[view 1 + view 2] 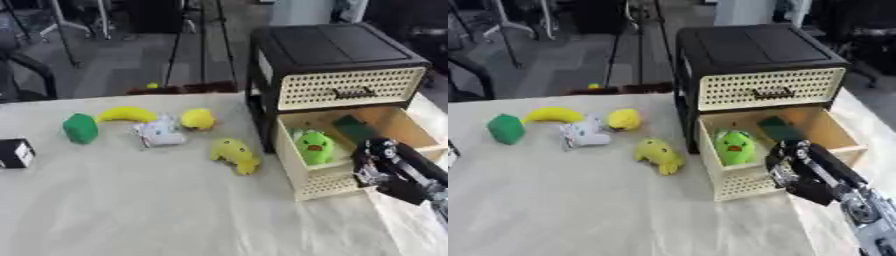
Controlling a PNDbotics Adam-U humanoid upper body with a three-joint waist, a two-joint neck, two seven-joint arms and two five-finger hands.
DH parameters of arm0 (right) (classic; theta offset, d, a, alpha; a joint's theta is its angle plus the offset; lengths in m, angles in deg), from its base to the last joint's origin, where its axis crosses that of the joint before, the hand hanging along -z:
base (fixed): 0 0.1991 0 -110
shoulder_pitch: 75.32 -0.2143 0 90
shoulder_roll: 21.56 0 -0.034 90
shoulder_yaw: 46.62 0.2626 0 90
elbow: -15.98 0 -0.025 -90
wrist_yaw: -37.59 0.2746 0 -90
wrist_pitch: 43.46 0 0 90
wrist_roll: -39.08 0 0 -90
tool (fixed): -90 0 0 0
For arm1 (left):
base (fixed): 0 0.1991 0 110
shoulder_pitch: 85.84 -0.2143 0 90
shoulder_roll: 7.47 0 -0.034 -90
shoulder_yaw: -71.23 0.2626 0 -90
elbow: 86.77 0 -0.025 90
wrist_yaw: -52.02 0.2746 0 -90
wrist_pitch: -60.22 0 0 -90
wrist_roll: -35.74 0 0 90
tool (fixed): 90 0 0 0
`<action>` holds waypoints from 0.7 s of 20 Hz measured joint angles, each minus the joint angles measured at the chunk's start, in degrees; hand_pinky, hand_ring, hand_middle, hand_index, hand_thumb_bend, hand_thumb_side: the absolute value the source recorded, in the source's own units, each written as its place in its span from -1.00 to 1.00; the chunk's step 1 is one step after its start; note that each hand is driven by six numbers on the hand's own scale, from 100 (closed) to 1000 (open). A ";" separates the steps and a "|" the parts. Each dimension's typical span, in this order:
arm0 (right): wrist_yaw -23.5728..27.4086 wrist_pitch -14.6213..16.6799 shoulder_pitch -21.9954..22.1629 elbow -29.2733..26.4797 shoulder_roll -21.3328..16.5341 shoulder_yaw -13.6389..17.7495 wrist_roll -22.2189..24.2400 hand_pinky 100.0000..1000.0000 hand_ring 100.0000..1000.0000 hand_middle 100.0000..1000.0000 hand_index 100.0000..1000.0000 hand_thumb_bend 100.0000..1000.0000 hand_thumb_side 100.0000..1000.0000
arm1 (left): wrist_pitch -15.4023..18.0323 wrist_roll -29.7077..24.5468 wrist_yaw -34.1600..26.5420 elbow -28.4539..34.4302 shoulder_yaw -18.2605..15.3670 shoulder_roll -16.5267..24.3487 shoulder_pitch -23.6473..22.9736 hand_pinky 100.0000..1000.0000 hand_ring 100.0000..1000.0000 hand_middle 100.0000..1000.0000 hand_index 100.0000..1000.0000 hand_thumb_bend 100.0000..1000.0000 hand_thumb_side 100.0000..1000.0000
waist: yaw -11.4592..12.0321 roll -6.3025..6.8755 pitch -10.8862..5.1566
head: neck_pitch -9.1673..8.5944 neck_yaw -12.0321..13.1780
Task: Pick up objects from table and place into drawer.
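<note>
The right hand is seen at the open drawer, clenched on nothing; a green duck is lodged inside, toys left on the bench.

A black cabinet with cream mesh drawer fronts stands at the worktop's far right, its lower drawer pulled open. Inside sit a green duck toy and a dark green block. The right hand hangs at the middle of the drawer's front. Left of the cabinet lie a yellow plush, a white toy, a small yellow toy, a banana, a green toy and a black box.
</note>
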 measured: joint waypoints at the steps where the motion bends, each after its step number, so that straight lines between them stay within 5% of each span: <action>1: -0.52 0.01 -0.14 0.08 0.00 0.00 -0.02 -1.00 -0.62 0.08 -0.02 -1.00 0.79 | 0.00 0.00 0.05 0.00 -0.02 -0.02 -0.03 -0.19 -0.08 0.02 0.42 0.28 0.57 | 0.02 0.05 -0.03 | 0.00 -0.04; 14: -7.79 0.50 -2.20 2.09 0.06 -0.04 -3.64 -1.00 -0.38 0.30 0.20 -1.00 0.62 | -0.16 0.27 0.68 0.03 -0.17 -0.99 -0.29 -0.19 -0.08 0.02 0.42 0.28 0.56 | 0.49 0.27 -0.05 | 0.01 -0.34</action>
